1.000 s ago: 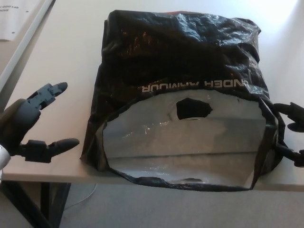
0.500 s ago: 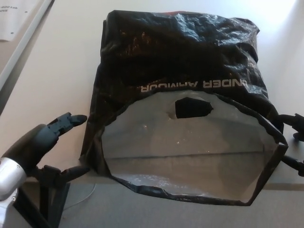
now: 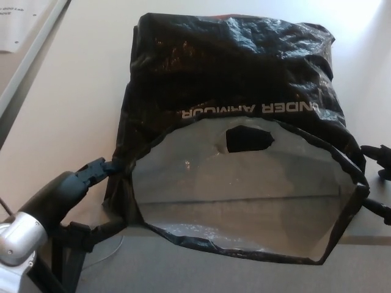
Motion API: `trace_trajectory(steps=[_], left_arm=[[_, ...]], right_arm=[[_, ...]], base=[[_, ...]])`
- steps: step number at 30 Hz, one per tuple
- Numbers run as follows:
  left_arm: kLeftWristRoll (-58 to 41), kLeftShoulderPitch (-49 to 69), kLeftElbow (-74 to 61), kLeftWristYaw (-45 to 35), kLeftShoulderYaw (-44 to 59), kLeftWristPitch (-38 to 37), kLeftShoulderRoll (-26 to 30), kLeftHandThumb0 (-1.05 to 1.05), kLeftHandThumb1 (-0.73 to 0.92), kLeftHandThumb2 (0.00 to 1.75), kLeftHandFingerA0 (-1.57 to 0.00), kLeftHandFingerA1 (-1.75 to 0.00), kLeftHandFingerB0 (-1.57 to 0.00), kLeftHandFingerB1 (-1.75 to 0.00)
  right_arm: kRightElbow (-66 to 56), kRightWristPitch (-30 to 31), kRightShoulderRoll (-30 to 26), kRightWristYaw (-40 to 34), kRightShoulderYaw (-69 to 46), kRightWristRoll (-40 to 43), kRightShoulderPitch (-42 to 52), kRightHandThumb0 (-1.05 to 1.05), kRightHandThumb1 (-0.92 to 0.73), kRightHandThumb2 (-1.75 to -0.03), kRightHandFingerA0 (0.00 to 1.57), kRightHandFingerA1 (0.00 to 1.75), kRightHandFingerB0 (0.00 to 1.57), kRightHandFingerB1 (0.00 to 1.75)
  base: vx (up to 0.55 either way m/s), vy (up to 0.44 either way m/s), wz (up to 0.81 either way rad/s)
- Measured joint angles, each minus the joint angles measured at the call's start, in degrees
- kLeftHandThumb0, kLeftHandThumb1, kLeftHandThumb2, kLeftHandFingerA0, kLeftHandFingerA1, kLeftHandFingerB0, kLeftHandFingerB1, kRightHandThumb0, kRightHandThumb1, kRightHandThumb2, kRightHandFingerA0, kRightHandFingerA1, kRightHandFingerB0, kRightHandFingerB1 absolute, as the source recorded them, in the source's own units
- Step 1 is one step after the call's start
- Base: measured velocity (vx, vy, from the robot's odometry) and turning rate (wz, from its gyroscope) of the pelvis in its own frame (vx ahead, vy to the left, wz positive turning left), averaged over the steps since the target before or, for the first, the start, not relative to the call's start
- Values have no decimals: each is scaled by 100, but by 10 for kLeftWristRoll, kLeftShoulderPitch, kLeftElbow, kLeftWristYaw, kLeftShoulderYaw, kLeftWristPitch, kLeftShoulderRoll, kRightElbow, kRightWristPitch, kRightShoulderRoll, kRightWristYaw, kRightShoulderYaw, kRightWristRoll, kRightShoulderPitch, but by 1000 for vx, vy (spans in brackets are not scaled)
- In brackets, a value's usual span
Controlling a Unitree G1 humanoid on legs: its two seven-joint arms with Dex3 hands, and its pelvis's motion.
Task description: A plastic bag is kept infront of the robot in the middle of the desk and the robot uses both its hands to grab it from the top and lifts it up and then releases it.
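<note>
Grasp step in hand, lift not begun. Large black crinkled plastic bag (image 3: 235,91) with white lettering lies mid-way across the pale surface (image 3: 67,104), its silver-lined mouth overhanging the near edge. My left robot hand (image 3: 91,198) straddles the mouth's left rim, spread, fingers (image 3: 101,165) touching it. Right robot hand (image 3: 379,183) sits at the right rim; its state I cannot tell. Next: I judge both must close on the rim before raising.

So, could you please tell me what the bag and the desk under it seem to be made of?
The bag looks like thin black plastic film: glossy, crinkled, with patchy highlights and white printed lettering. Its inside appears silvery grey and smooth, possibly a lining. The desk looks like a matte, pale beige laminate board, with an even colour and no visible grain, though the exact material is uncertain.
</note>
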Motion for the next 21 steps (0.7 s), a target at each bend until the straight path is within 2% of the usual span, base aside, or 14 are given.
trace_trajectory(steps=[1, 2, 4, 6, 9, 10, 11, 13, 14, 16, 17, 18, 19, 21], left_arm=[[0, 0, 0, 0, 0, -1, -1, -84, 49, 89, -3, -30, -12, -30], [-1, 0, 1, 0, -1, -3, -5, -83, 60, 59, -4, -31, -13, -25], [-2, 0, 1, 0, -3, -3, -12, -87, 49, 73, -5, -30, -12, -26], [-2, 0, 1, 0, -6, -3, -16, -85, 61, 59, -4, -31, -12, -24], [-1, 0, 0, 0, -12, -3, -21, -89, 63, 60, -4, -32, -12, -24], [0, -1, 1, 0, -15, -3, -24, -82, 48, 93, -1, -32, -10, -29], [0, -1, 1, 0, -17, -3, -27, -89, 65, 60, -5, -32, -13, -25], [1, -5, 4, 1, -20, -3, -34, -90, 65, 60, -6, -32, -13, -25], [1, -7, 5, 1, -21, -3, -37, -95, 52, 78, -7, -32, -13, -26], [3, -12, 10, 3, -24, -3, -43, -85, 50, 92, -5, -34, -10, -30], [3, -14, 13, 4, -24, -2, -47, -89, 63, 61, -4, -31, -14, -25], [3, -16, 15, 5, -24, -2, -52, -89, 63, 61, -4, -31, -14, -25], [3, -17, 17, 5, -24, -2, -56, -86, 51, 93, -2, -29, -13, -30], [3, -21, 22, 6, -24, -2, -65, -88, 53, 91, -4, -30, -13, -31]], right_arm=[[0, 0, 0, 0, 0, 0, 0, -57, -70, -60, 25, 37, 7, 27], [0, 0, 0, -1, 0, 0, 0, -57, -70, -60, 25, 37, 5, 27], [-1, 0, 0, -1, 0, 0, 0, -57, -70, -61, 24, 37, 5, 28], [-1, 0, 0, -1, 0, 0, 0, -56, -70, -60, 24, 37, 5, 28], [-3, 1, 0, -1, 0, 0, 1, -56, -70, -60, 25, 37, 7, 27], [-4, 1, 1, -1, 0, 1, 2, -57, -70, -60, 25, 38, 6, 27], [-5, 1, 2, -1, 0, 1, 3, -59, -53, -85, 18, 49, 2, 32], [-6, 1, 4, -2, -1, 2, 3, -59, -53, -84, 18, 49, 2, 32], [-8, 2, 6, -2, -1, 2, 3, -54, -69, -60, 25, 37, 6, 28], [-12, 5, 9, -2, -1, 3, 3, -55, -68, -60, 26, 38, 8, 28], [-15, 6, 11, -2, -1, 3, 4, -54, -68, -60, 27, 39, 8, 28], [-18, 7, 14, -2, -1, 4, 5, -54, -68, -60, 27, 39, 8, 28], [-21, 8, 15, -2, 0, 4, 5, -53, -67, -62, 25, 39, 9, 24], [-28, 10, 21, -3, 0, 4, 7, -54, -69, -60, 25, 38, 7, 28]], base=[[0, 0, 0], [0, 0, 0], [0, 0, 0], [0, 0, 0], [0, 0, 0], [0, 0, 0], [0, 0, 0], [0, 0, 0], [0, 0, 0], [0, 0, 0], [0, 0, 0], [0, 0, 0], [0, 0, 0], [0, 0, 0]])
